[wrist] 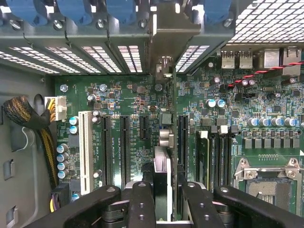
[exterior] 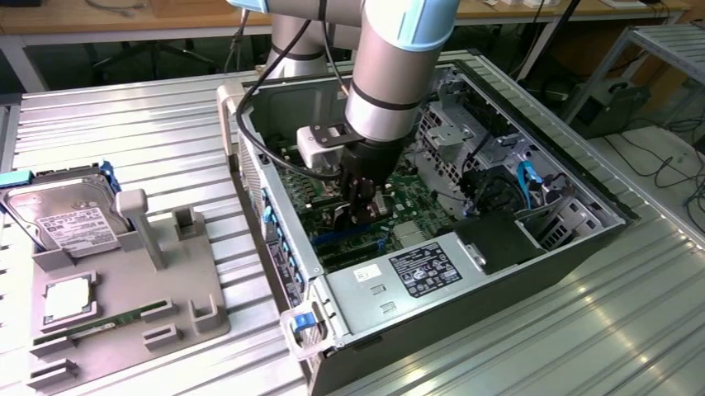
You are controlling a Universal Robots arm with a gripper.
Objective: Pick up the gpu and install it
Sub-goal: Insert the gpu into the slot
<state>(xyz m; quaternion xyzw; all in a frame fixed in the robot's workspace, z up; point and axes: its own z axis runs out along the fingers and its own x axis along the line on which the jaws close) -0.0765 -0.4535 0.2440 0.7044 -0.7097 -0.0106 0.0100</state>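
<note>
gripper (wrist: 161,202) reaching down inside open computer case (exterior: 573,239), fingers closing narrow on gpu (wrist: 164,142), holding it edge-on. card standing upright over motherboard (wrist: 128,104) slots, bracket end facing rear wall of case, aligning for seating. hard drive (exterior: 66,219) resting in gray tray (exterior: 132,318) beside case.

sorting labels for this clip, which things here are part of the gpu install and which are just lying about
Part of the job:
- gpu, held edge-on in the hand, inside the case
- motherboard with its slots

Lying about:
- hard drive on the grey tray
- memory stick on that tray
- cpu on that tray
</note>
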